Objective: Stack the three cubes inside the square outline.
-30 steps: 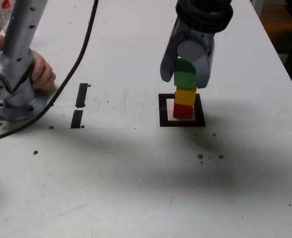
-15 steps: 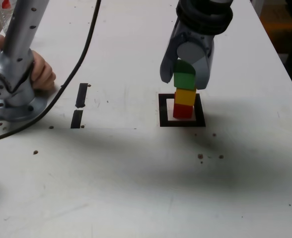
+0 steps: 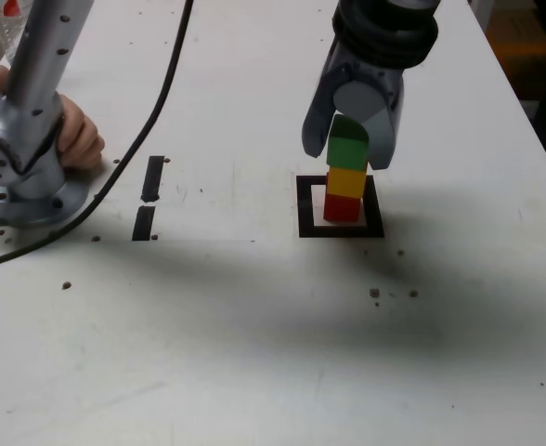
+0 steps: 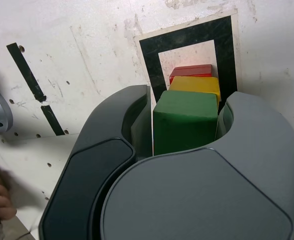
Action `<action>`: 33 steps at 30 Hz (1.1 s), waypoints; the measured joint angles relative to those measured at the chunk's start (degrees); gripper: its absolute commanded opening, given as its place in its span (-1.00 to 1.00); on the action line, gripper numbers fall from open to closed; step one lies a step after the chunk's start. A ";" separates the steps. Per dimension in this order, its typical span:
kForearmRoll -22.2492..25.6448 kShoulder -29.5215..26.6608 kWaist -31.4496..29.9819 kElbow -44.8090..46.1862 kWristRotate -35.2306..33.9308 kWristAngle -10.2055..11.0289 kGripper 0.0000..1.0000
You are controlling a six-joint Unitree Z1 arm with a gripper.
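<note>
The three cubes stand as one upright tower inside the square outline [image 3: 306, 210] [image 4: 149, 55]: red cube [image 3: 342, 209] [image 4: 189, 71] at the bottom, yellow cube [image 3: 346, 182] [image 4: 197, 85] in the middle, green cube [image 3: 347, 150] [image 4: 184, 122] on top. My gripper [image 3: 347, 154] [image 4: 186, 107] hangs over the tower with its grey jaws either side of the green cube. In the wrist view a thin pale slit shows between one jaw and the cube, so the jaws stand slightly open around it. The green cube rests squarely on the yellow one.
The arm's grey base [image 3: 18, 167] stands at the exterior view's left, with a person's hand [image 3: 78, 135] beside it. A black cable [image 3: 152, 102] runs across the table. Two short black bar marks [image 3: 150, 178] [image 3: 144, 223] lie left of the outline. Small dark specks [image 3: 375, 293] dot the table.
The jaws have eased a little wider around the green cube and the gripper has shifted slightly right. The tower has not moved.
</note>
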 measured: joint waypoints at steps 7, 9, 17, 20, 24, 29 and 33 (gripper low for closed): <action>0.00 -0.01 0.00 0.00 0.02 0.17 0.45; 0.11 -0.23 0.00 0.00 0.02 0.20 0.49; 0.36 -4.71 0.00 0.61 -0.06 0.03 0.62; 0.42 -7.27 -0.27 1.19 -0.40 -0.17 0.64; 0.42 -10.77 -1.48 1.39 -1.02 -0.31 0.70; 0.47 -17.51 -3.97 5.63 -4.17 -0.35 0.81; 0.48 -23.37 -5.24 10.82 -7.13 -0.25 0.85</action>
